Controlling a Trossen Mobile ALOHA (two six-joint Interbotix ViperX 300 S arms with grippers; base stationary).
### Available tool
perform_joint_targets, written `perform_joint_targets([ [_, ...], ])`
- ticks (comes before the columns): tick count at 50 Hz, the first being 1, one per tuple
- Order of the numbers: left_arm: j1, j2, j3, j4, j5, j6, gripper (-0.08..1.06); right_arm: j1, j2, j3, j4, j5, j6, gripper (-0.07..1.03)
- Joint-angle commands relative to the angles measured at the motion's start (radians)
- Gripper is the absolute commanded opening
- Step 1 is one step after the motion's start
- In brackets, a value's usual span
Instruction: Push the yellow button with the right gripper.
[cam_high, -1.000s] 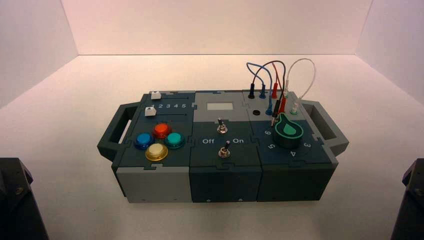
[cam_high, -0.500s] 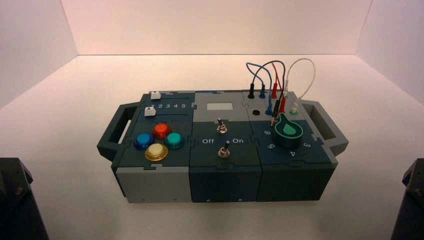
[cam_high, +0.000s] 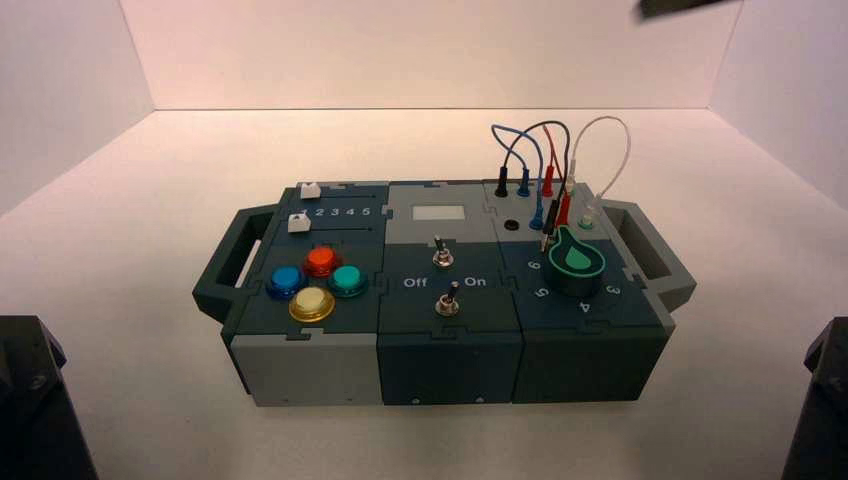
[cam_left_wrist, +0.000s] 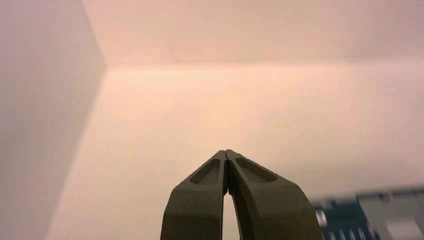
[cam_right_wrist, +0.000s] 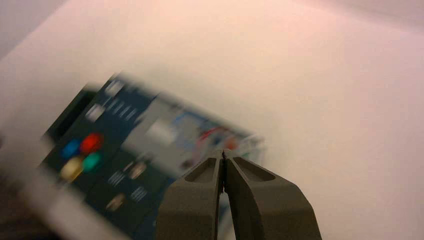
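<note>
The yellow button sits at the front of a cluster of round buttons on the box's left part, with the blue button, red-orange button and teal button around it. It shows blurred in the right wrist view. My right gripper is shut and empty, high above the box and far from the yellow button. A dark piece at the high view's top right edge may be part of that arm. My left gripper is shut and empty, moving over the table to the left of the box.
The box has handles at both ends, two white sliders, two toggle switches, a green knob and looped wires. White walls enclose the table. Dark arm bases stand at both front corners.
A dark piece has come into the high view at the top right edge. The box and its parts have not moved.
</note>
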Motion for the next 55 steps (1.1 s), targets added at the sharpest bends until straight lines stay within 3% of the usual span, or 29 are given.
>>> perform_joint_targets([
  [1, -0.048, 0.061, -0.052, -0.002, 0.051, -0.002, -0.03, 0.086, 0.083, -0.052, 0.052, 0.012, 0.003, -0.02],
  [11, -0.117, 0.083, -0.057, -0.002, 0.091, -0.009, -0.03, 0.199, 0.202, -0.089, 0.146, 0.021, 0.003, -0.02],
  [18, -0.126, 0.087, -0.060, -0.002, 0.092, -0.015, -0.03, 0.285, 0.281, -0.133, 0.175, 0.021, 0.003, -0.02],
  [41, -0.126, 0.147, -0.075, 0.003, 0.094, -0.011, -0.03, 0.506, 0.657, -0.350, 0.170, 0.029, 0.000, -0.02],
  [55, -0.126, 0.164, -0.077, 0.011, 0.092, -0.011, -0.03, 0.549, 0.815, -0.456, 0.161, 0.057, -0.002, -0.02],
])
